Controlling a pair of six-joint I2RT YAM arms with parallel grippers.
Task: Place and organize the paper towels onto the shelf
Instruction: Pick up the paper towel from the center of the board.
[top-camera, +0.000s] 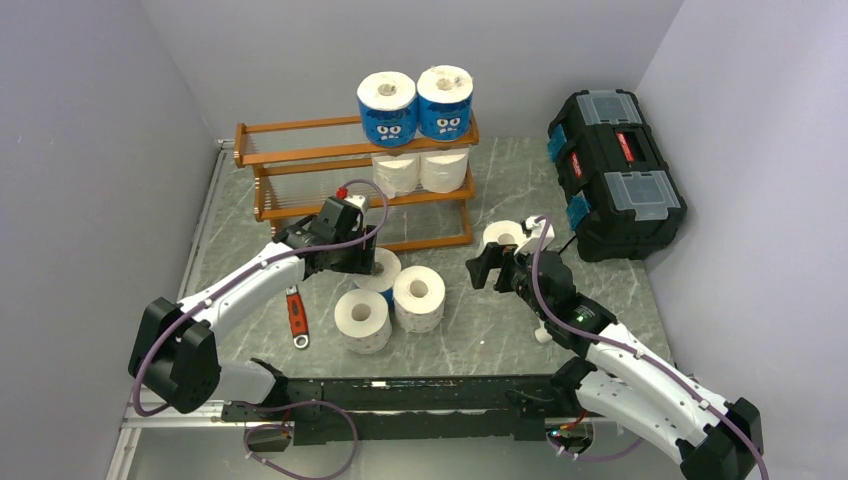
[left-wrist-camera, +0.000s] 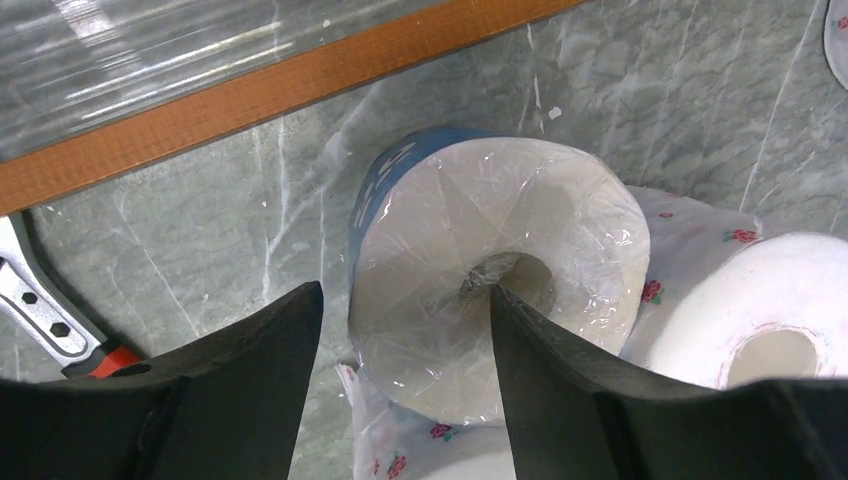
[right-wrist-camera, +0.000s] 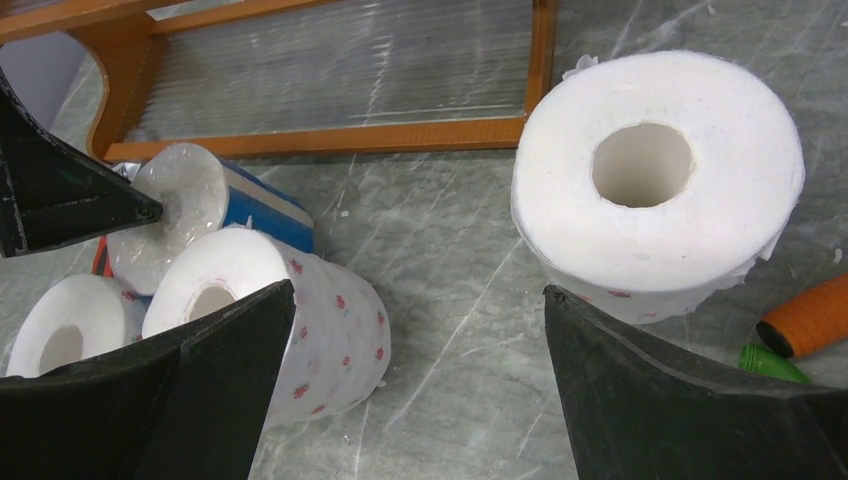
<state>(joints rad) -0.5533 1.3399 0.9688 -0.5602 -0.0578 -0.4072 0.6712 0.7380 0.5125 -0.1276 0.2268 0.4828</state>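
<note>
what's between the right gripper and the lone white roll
Nothing, just bare table between the right gripper and the white roll, shown in the right wrist view.

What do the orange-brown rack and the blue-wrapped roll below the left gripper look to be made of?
Orange-brown three-tier rack: apparently varnished wood, going by the warm colour and slight sheen on its rails. Its shelf panels look like ribbed translucent plastic. Blue-wrapped white paper roll: soft paper under glossy clear film, shown by crinkles and highlights.
</note>
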